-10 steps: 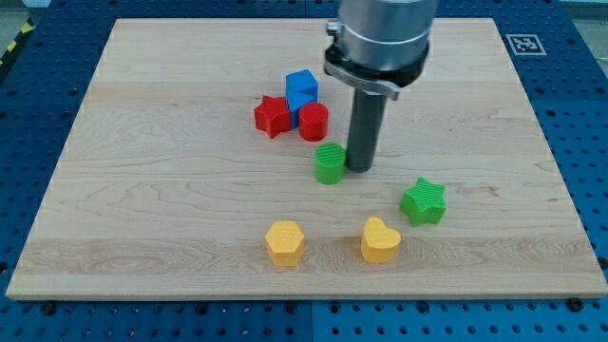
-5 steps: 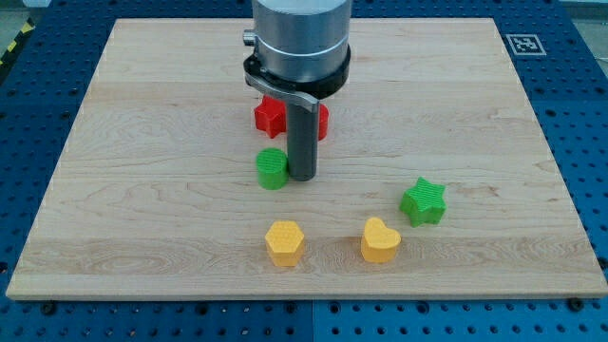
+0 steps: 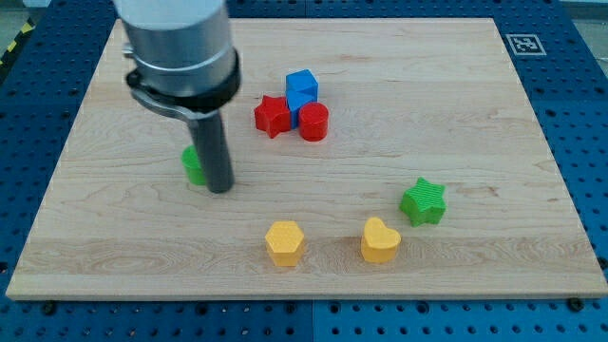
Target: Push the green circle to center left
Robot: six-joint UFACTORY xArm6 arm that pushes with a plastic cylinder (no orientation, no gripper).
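Observation:
The green circle sits on the wooden board left of centre, partly hidden behind my rod. My tip rests on the board right against the circle's right side. Only the circle's right part is covered.
A red star, a red cylinder and blue blocks cluster above centre. A green star lies at the right. A yellow hexagon and a yellow heart lie near the view's bottom.
My tip has swept leftward across the board, pushing the green circle from the centre to left of centre. The other blocks have not moved.

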